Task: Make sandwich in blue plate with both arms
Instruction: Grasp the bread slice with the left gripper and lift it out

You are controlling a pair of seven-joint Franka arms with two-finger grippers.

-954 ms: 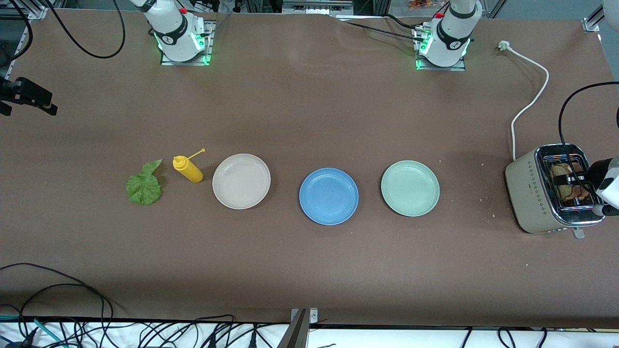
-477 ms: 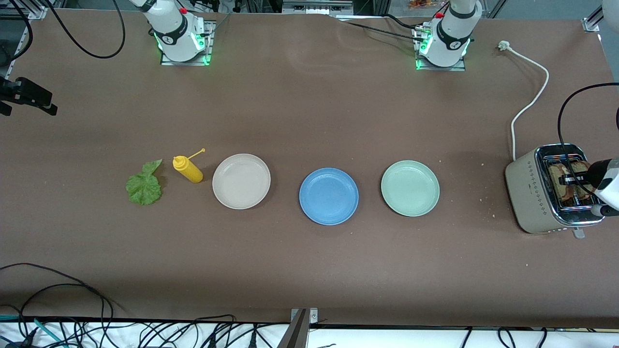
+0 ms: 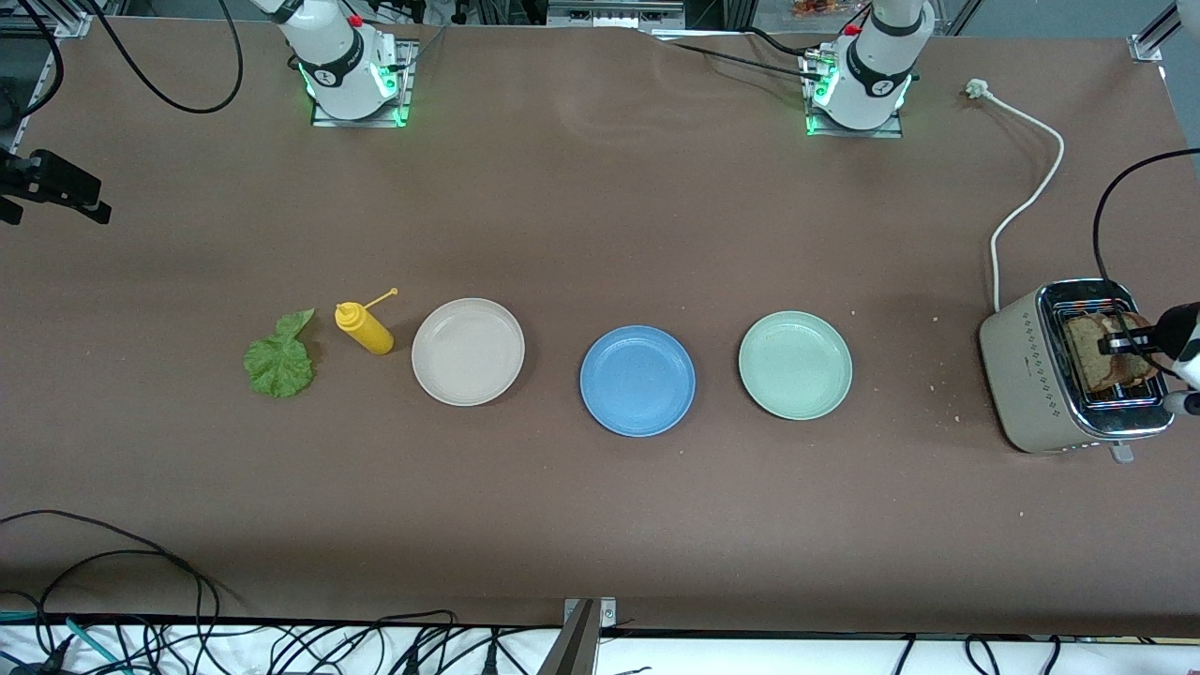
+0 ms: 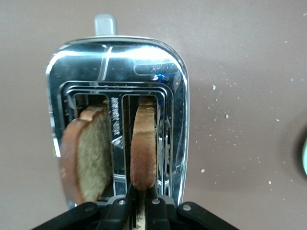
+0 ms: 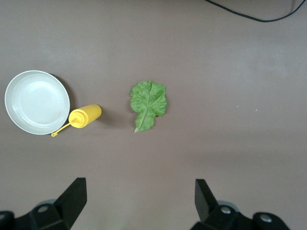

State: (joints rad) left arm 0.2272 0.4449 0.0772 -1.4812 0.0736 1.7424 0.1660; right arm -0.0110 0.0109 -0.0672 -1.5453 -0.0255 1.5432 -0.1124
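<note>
Two brown bread slices stand in the slots of a beige and chrome toaster (image 3: 1031, 375) (image 4: 177, 96) at the left arm's end of the table. My left gripper (image 3: 1122, 343) (image 4: 140, 207) is over the toaster, shut on the edge of one bread slice (image 4: 144, 148) (image 3: 1097, 354). The other slice (image 4: 88, 153) leans in the slot beside it. The blue plate (image 3: 637, 380) lies bare in the middle of the table. A green lettuce leaf (image 3: 278, 364) (image 5: 148, 103) lies toward the right arm's end. My right gripper (image 5: 139, 186) hangs open high over the table near the leaf, holding nothing.
A yellow squeeze bottle (image 3: 366, 328) (image 5: 85, 116) lies between the leaf and a beige plate (image 3: 468, 352) (image 5: 37, 102). A pale green plate (image 3: 795, 365) sits between the blue plate and the toaster. The toaster's white cord (image 3: 1027, 197) trails toward the left arm's base. Crumbs dot the table near the toaster.
My left gripper's fingers have closed on the bread slice in the toaster, and the hand has shifted a little over the slots. The right arm has not moved.
</note>
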